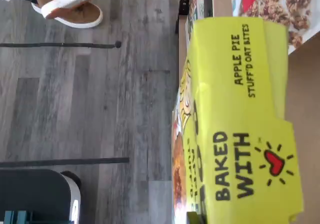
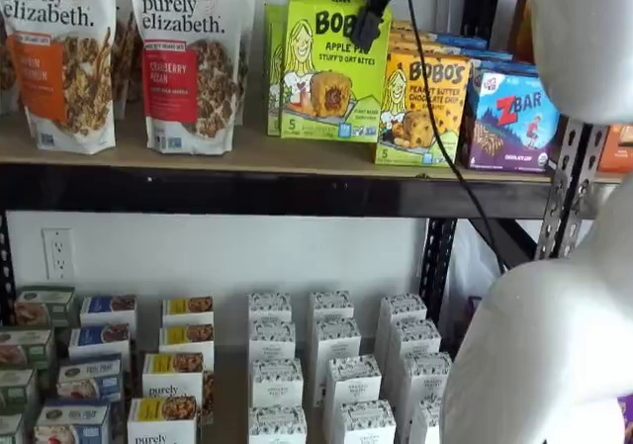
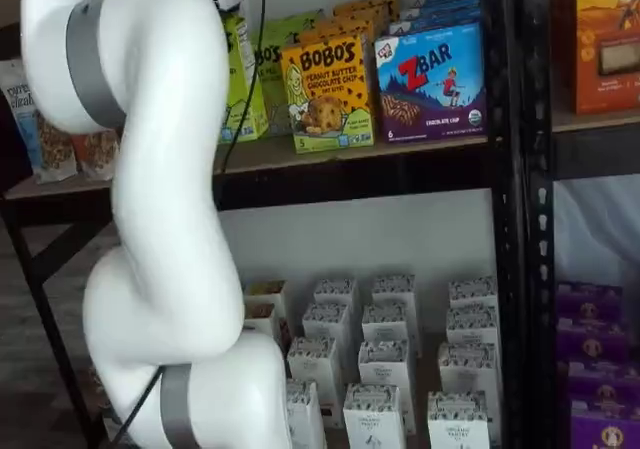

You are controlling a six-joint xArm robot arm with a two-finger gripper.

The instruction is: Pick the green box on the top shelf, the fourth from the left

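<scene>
Now the black-fingered gripper (image 2: 368, 31) is clamped on the top of the lime-green cardboard Bobo's apple pie box (image 2: 331, 68), which stands on the tan wooden top shelf (image 2: 247, 152), just beside the yellow-orange Bobo's peanut butter box (image 2: 423, 108).

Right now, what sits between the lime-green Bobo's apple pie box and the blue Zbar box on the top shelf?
The yellow-orange Bobo's peanut butter box stands between the lime-green Bobo's apple pie box and the blue Zbar box, seen in both shelf views.
</scene>
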